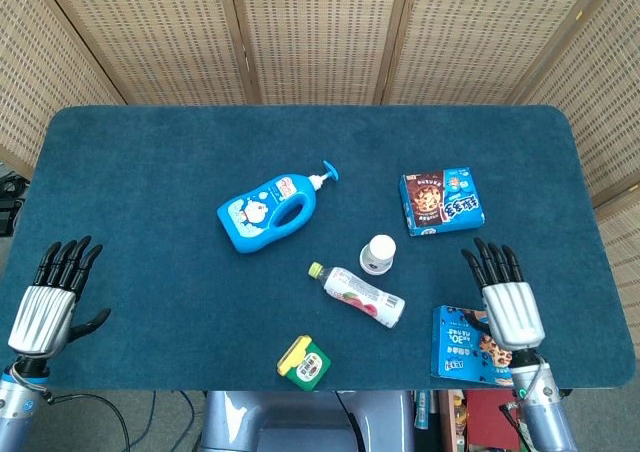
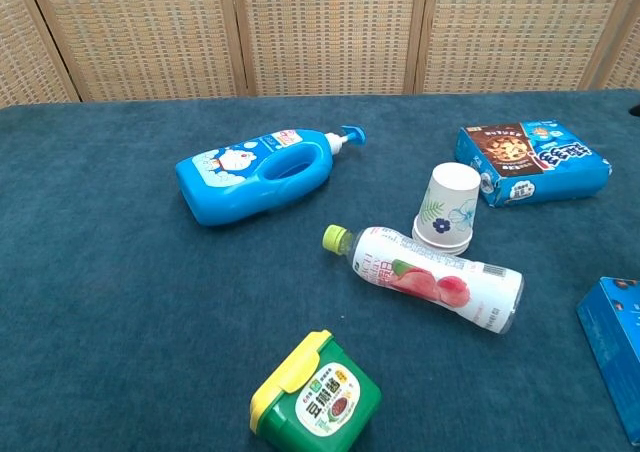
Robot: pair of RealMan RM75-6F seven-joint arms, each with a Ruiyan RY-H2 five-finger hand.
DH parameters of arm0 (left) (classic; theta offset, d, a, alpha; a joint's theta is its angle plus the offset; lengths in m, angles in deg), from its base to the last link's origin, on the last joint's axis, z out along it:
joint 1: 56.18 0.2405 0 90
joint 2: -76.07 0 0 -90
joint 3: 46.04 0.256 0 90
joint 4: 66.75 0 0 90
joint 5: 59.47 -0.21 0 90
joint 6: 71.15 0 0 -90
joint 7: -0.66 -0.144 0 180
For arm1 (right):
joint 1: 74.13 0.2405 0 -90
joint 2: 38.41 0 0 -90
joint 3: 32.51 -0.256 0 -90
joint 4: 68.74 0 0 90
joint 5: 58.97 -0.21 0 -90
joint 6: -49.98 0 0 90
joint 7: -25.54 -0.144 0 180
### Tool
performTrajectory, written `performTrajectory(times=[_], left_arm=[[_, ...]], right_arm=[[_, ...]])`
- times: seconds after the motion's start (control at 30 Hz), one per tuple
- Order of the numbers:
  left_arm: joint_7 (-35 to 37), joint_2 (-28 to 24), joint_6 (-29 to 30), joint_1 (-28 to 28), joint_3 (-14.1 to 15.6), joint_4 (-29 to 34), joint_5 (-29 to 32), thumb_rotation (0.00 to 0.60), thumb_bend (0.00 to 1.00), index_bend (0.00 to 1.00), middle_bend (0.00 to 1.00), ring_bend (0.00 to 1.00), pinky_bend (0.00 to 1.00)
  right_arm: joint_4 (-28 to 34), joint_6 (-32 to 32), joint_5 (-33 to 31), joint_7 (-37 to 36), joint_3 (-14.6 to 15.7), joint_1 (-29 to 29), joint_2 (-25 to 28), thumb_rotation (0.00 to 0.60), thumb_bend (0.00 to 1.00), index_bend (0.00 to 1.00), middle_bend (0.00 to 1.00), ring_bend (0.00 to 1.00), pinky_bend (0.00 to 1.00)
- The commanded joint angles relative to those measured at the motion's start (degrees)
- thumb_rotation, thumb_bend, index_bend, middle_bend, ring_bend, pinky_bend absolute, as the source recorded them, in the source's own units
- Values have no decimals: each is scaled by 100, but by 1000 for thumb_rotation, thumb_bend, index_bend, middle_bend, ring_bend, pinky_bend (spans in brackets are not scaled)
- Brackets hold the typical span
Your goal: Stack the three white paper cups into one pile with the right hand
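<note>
At the near edge of the blue tabletop (image 1: 150, 152), the right hand (image 1: 510, 307) at 5 o'clock and the left hand (image 1: 45, 307) at 8 o'clock both are open in the air, fingers apart, holding nothing. A green tin (image 2: 315, 397) sits nearest. Beyond it lies a drink bottle (image 2: 435, 277), and the stacked white paper cups (image 2: 448, 207) stand upside down just beyond its far side, near centre. A blue pump bottle (image 2: 255, 172) lies at 10 o'clock of them, a biscuit box (image 2: 530, 162) at 2 o'clock

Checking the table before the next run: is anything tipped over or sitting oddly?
The cup pile stands upside down. The drink bottle and blue pump bottle lie on their sides. Nothing looks spilled.
</note>
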Motion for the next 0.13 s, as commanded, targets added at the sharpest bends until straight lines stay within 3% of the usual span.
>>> performTrajectory(times=[0.03, 0.13], left_arm=[[-14, 6, -12, -1, 1, 1, 8, 600, 208, 0, 0, 0, 0], [-64, 20, -31, -6, 2, 19, 13, 600, 208, 0, 0, 0, 0]], right_arm=[[-206, -172, 219, -177, 125, -263, 14, 600, 95, 51, 0, 0, 0], [-321, -241, 366, -182, 123, -433, 45, 600, 93, 47, 0, 0, 0]])
